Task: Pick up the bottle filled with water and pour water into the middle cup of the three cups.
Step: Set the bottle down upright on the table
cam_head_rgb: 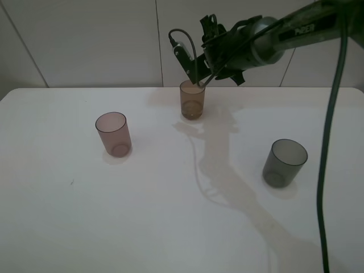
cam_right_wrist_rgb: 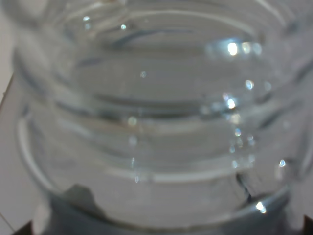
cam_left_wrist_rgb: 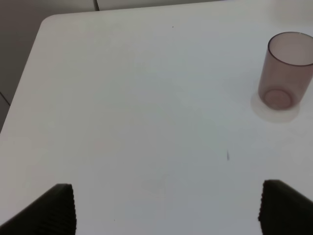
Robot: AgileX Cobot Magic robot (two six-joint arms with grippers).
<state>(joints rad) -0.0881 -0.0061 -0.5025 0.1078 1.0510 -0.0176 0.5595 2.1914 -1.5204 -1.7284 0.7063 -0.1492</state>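
Note:
The amber-brown middle cup [cam_head_rgb: 192, 101] stands at the back centre of the white table [cam_head_rgb: 170, 227]. My right gripper [cam_head_rgb: 219, 57] hangs just above and to the right of its rim, shut on the clear bottle [cam_right_wrist_rgb: 156, 122], which fills the right wrist view with its ribbed wall and water drops. In the exterior view the bottle is barely visible, tilted toward the cup's rim. The mauve-pink cup [cam_head_rgb: 113, 133] stands at the left and also shows in the left wrist view [cam_left_wrist_rgb: 286, 73]. The dark grey cup [cam_head_rgb: 284, 163] stands at the right. My left gripper [cam_left_wrist_rgb: 171, 208] is open and empty over bare table.
A dark cable [cam_head_rgb: 327, 170] hangs down from the right arm along the right side of the table. The table's back edge meets a white wall. The table's far left corner [cam_left_wrist_rgb: 46, 22] shows in the left wrist view.

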